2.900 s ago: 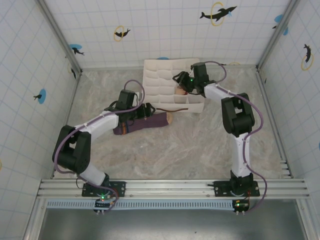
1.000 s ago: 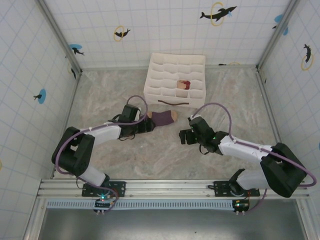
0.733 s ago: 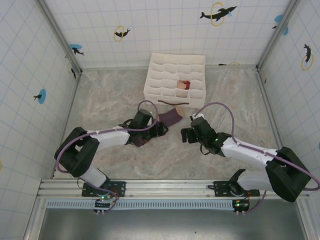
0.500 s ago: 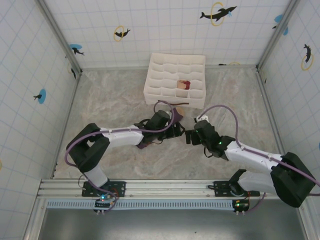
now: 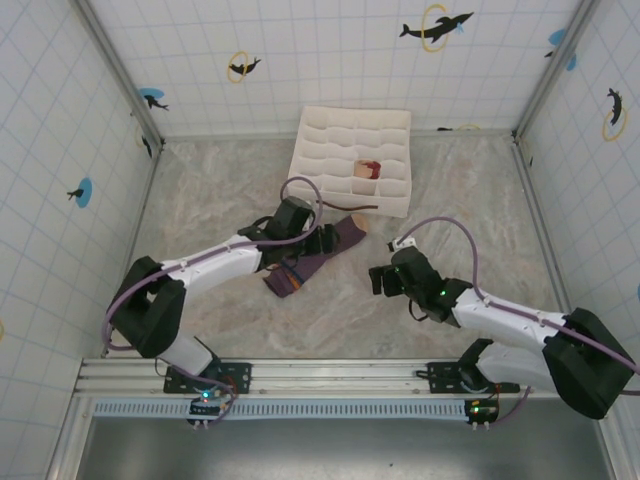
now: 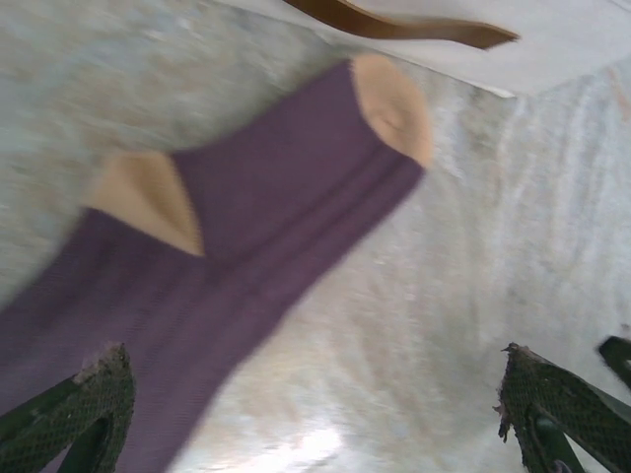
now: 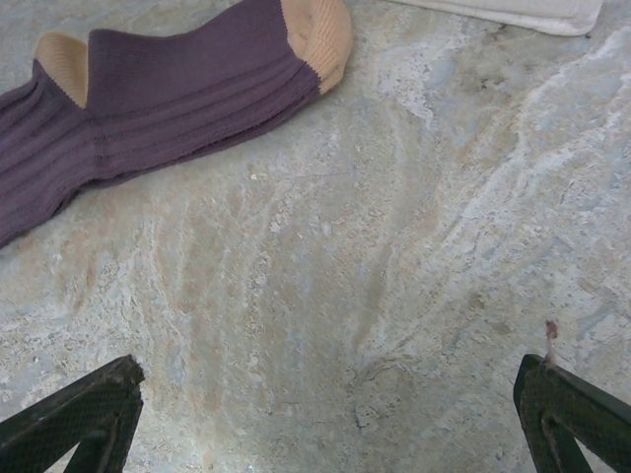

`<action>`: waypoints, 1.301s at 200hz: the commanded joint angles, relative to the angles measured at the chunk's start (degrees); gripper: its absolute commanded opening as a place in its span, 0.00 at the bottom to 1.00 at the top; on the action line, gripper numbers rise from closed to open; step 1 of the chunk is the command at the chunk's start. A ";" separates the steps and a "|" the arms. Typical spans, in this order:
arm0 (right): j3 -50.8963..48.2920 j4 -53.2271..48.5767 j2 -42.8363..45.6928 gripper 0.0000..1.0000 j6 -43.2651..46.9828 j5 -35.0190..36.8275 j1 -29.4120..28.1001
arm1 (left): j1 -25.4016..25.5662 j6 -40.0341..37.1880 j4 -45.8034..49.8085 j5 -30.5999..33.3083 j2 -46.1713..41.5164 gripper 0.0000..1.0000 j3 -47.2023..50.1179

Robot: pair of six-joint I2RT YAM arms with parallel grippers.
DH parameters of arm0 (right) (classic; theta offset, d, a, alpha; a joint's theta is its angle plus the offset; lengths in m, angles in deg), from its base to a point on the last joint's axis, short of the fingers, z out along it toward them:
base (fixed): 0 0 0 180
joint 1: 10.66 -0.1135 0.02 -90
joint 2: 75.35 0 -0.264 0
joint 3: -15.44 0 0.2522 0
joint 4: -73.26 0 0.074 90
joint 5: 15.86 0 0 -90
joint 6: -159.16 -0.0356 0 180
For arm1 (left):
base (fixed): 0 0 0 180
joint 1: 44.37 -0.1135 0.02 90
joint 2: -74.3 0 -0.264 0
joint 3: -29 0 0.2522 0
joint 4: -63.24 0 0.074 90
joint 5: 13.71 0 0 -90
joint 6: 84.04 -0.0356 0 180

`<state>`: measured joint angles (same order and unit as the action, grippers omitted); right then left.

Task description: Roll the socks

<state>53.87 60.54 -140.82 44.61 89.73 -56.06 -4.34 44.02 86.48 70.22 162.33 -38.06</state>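
Note:
The dark purple sock (image 5: 312, 264) lies flat and slanted on the table, its tan toe (image 5: 356, 231) near the box and its cuff toward the near left. In the left wrist view the purple sock (image 6: 227, 256) runs from tan toe to tan heel, reaching under the left fingertip (image 6: 84, 409). My left gripper (image 5: 325, 243) (image 6: 315, 424) hovers open over it, holding nothing. The right gripper (image 5: 378, 282) (image 7: 325, 414) stands open above bare table, the purple sock (image 7: 168, 89) ahead of it on the left. The beige sock (image 5: 368, 169) sits bundled in a box cell.
The white gridded organiser box (image 5: 335, 150) stands at the back middle, its brown strap handle (image 6: 394, 22) facing the sock; its corner (image 7: 523, 12) is just beyond the right gripper. Tiled walls close the sides and back. Bare marble-patterned table lies left and right of the sock.
The right arm left the box and came down to the near table. The left gripper swung right then drew back; the purple sock turned from level to slanted.

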 commanded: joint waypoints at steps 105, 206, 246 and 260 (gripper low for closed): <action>1.38 2.96 -4.58 0.98 0.27 -4.34 -0.58 | 3.02 0.71 -13.53 -5.35 5.99 0.95 11.08; -1.77 5.60 -0.64 0.95 4.68 -5.71 -2.27 | 11.00 7.38 -8.35 -5.90 5.99 0.95 1.19; -3.86 9.30 1.20 0.88 9.24 -8.02 -5.72 | 7.80 4.23 2.31 -8.04 -0.73 0.95 0.47; -4.44 10.70 1.56 0.85 10.54 -9.07 -6.86 | 6.21 3.70 4.43 -8.69 -3.63 0.93 2.47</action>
<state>51.31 66.96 -140.56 51.45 82.71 -61.18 4.40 50.10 82.35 63.14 163.09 -36.74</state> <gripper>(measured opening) 0.874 0.945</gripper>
